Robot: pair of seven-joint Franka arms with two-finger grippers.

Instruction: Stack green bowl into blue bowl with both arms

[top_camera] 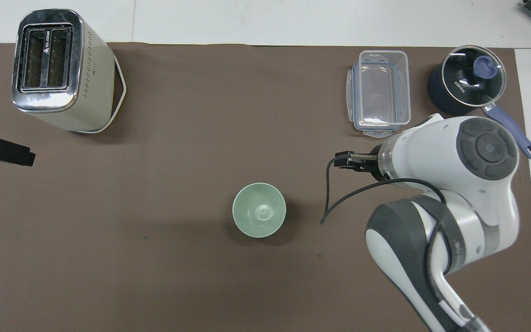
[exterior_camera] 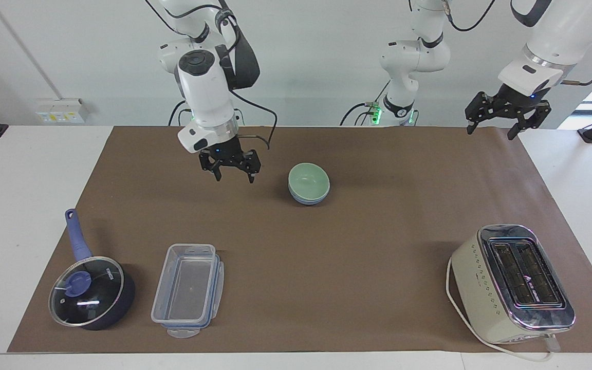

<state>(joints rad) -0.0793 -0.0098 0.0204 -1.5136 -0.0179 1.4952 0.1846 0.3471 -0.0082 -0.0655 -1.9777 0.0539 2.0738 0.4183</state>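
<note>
Listed across the facing view: saucepan (exterior_camera: 92,293) with glass lid, toward the right arm's end; clear container (exterior_camera: 188,290) just beside it. Right gripper (exterior_camera: 229,165), fingers spread, empty, raised over bare mat (exterior_camera: 378,246). Green bowl (exterior_camera: 308,181) nested in blue bowl (exterior_camera: 306,199), mid-table. Toaster (exterior_camera: 513,283), toward the left arm's end. Left gripper (exterior_camera: 507,114), fingers spread, empty, waiting above the mat's corner.

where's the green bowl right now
The green bowl sits nested in the blue bowl near the middle of the brown mat, nearer to the robots than the clear container.
</note>
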